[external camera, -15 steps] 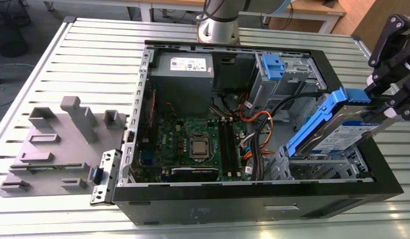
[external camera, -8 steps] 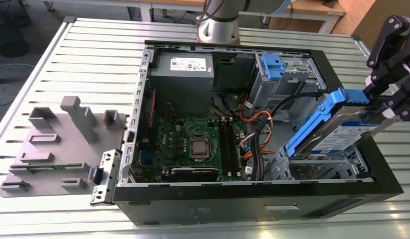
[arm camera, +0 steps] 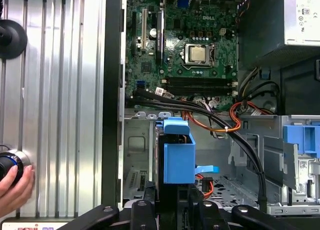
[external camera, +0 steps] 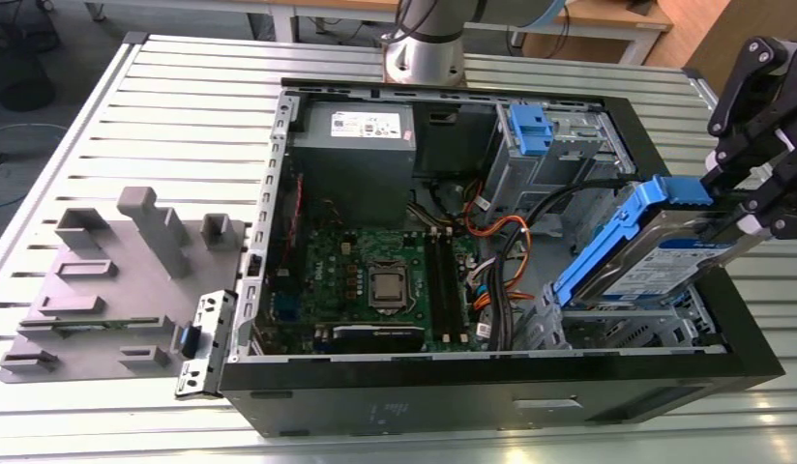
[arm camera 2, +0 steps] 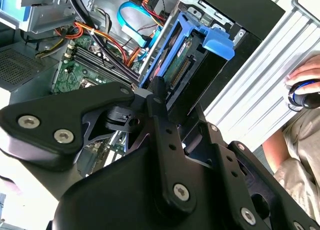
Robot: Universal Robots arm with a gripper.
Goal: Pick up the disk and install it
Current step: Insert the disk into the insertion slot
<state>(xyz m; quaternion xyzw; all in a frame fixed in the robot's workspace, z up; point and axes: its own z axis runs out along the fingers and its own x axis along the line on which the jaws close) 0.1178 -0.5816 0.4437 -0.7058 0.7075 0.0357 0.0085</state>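
Disk tilted steeply, clamped in the end effector, arm leaning over the computer case

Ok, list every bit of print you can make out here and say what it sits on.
On the power supply, the white sticker: print too small to read.
On the disk, the white-and-blue label: text blurred.
On the motherboard, white markings: "DELL", the rest too small to read reliably.
On the drive cage, a small sticker: too small to read.
So only "DELL" here can be quoted with confidence.
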